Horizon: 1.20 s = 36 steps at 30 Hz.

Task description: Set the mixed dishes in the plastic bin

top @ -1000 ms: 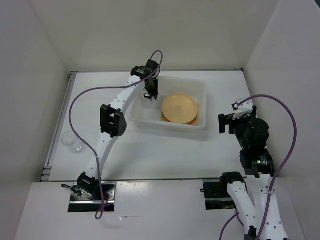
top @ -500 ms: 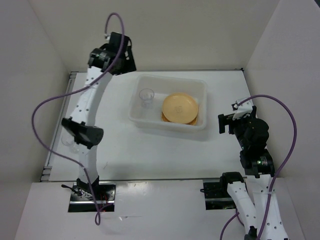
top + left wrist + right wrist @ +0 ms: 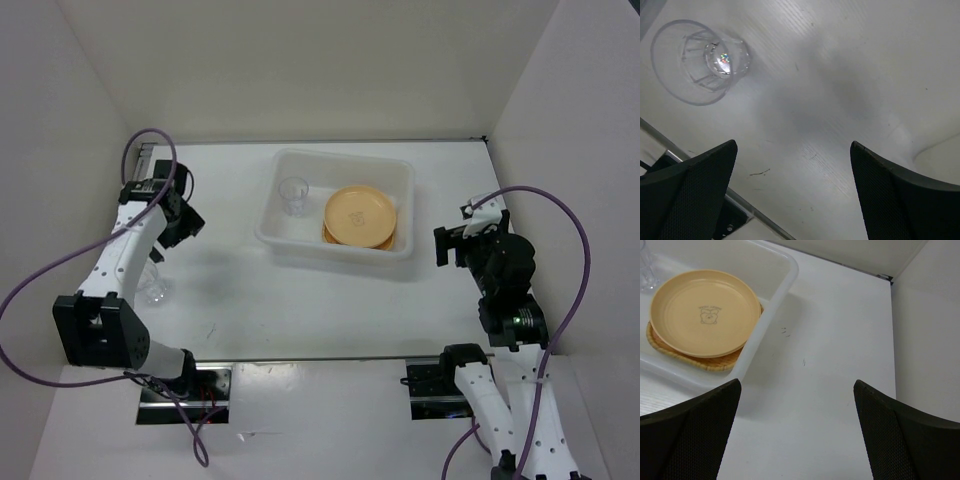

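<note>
White table (image 3: 300, 300) carried the plastic bin (image 3: 340, 253) at upper centre, holding tray (image 3: 690, 361), plate (image 3: 360, 215) and cup (image 3: 293, 195). Outstanding: second cup (image 3: 700, 60), upper left in left wrist view. Both left gripper (image 3: 792, 190) and right gripper (image 3: 797, 430) gaped wide, empty.

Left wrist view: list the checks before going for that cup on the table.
1. Left gripper open: ok.
2. Clear cup upright, nothing touching it: ok.
3. Cup centred in the gripper: not ok, it sits off to the upper left.
4. Plastic bin has bare floor left: ok, around the cup already inside.
5. Right gripper apart from the bin: ok.
6. Both plates in the bin: cannot tell, only one plate shows.
</note>
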Each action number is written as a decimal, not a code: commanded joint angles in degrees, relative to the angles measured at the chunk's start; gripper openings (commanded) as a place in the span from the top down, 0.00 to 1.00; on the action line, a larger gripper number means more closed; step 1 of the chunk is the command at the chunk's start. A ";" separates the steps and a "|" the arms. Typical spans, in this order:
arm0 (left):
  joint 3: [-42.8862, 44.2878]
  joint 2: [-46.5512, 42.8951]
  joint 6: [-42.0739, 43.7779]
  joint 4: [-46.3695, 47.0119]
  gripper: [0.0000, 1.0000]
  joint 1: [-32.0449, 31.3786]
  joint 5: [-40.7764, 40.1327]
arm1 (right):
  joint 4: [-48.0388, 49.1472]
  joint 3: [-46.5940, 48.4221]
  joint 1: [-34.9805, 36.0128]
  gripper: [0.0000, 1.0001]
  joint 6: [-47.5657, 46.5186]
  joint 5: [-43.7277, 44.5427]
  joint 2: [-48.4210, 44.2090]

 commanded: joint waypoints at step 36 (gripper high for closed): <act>-15.27 5.20 12.43 23.98 1.00 20.52 11.59 | 3.52 -0.15 1.08 0.03 -0.07 1.54 1.52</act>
